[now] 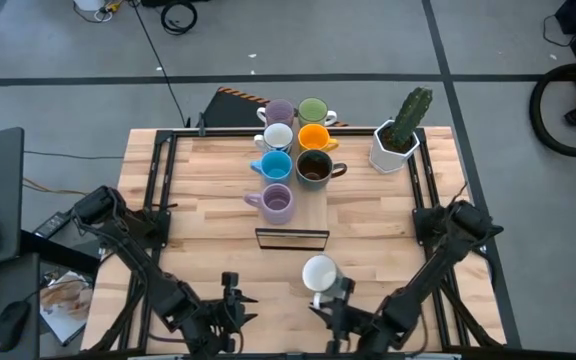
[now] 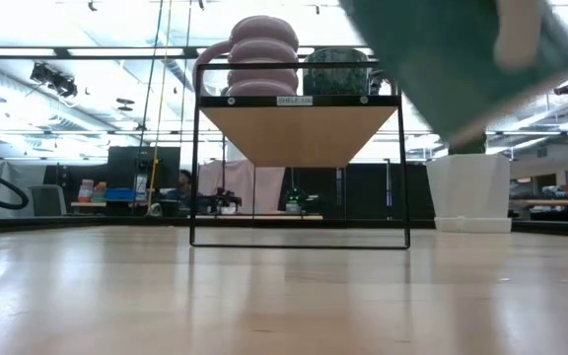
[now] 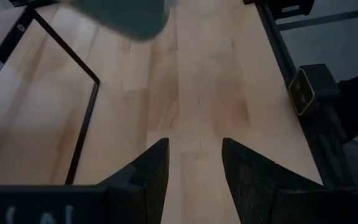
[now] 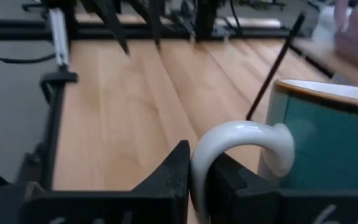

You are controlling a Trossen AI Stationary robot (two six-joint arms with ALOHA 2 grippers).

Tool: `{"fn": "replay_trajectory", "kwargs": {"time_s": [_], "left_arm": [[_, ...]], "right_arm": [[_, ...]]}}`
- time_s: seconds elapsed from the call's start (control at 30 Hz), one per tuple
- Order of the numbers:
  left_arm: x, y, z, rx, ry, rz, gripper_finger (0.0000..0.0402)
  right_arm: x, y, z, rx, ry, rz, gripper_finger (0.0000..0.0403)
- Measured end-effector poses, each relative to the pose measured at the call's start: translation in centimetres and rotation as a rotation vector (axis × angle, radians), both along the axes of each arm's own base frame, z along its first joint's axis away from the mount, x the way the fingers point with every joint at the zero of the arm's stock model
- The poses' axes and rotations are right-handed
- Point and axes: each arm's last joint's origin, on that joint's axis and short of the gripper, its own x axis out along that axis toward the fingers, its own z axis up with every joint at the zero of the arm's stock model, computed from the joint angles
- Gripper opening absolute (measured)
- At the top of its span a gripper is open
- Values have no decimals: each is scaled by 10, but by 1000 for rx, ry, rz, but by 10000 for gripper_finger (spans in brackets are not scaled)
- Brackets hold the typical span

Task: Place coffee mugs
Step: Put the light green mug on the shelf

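right gripper [image 4: 194,180] | we see its jaws clamped on teal mug [image 4: 328,140] handle (lower centre, high view) | left gripper [image 3: 194,165] jaws apart, empty

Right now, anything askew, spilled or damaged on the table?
Nothing stands out. Seven mugs stand upright in a tidy cluster on the shelf, with the cactus pot upright beside it. The right hand is shut on the white handle of a teal mug, held off the table. The left hand waits open, empty.

Light butcher-block wooden table [image 1: 188,200] carries a small black-framed wooden shelf [image 1: 291,170]. White faceted cactus pot [image 1: 392,150] sits beside it.
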Motion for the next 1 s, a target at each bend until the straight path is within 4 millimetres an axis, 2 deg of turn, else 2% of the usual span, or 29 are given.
{"fn": "replay_trajectory", "kwargs": {"time_s": [0.23, 0.4, 0.57, 0.7, 0.83, 1.0], "left_arm": [[3, 1, 0, 25, -2, -16, 155], [4, -1, 1, 19, 10, -70, 155], [5, -5, 3, 27, 9, -151, 155], [7, -7, 5, 23, 2, -207, 155], [10, -5, 6, 19, 3, -217, 155], [12, -3, 5, 4, 19, -229, 155]], "right_arm": [[-18, -4, 48, -59, -30, 83, 38], [-30, -19, 74, -105, -42, 117, 38], [-43, -41, 85, -108, -98, 168, 38], [-46, -61, 89, -80, -216, 309, 38], [-49, -91, 86, -58, -326, 446, 38], [-52, -125, 85, -61, -377, 506, 38]]}}
